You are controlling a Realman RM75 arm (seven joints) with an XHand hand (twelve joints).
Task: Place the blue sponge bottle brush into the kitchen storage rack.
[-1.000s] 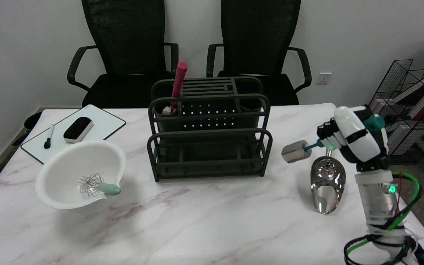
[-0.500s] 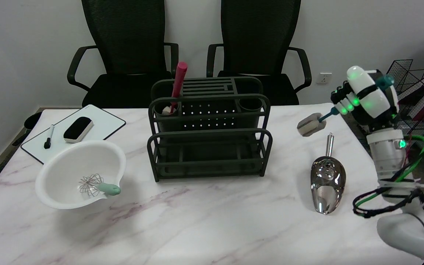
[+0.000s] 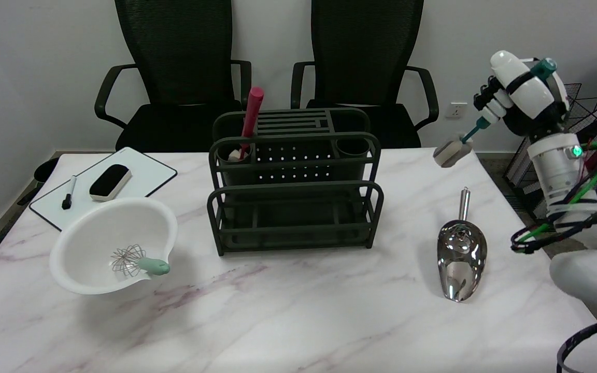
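— Where do we see the bottle brush [image 3: 464, 137] now?

— In the air above the worktop's [image 3: 298, 311] far right corner, well apart from the storage rack [image 3: 294, 181]. The right hand [image 3: 516, 90] holds it.

— How does it lie in the fingers [image 3: 487, 103]?

— They are closed around the teal handle. The grey sponge head points down-left below them, and the handle end comes out behind the hand. A metal scoop [image 3: 460, 256] lies below on the worktop.

Dark green rack [image 3: 294, 207], white bowl [image 3: 96, 228], pink-veined marble table [image 3: 278, 311]
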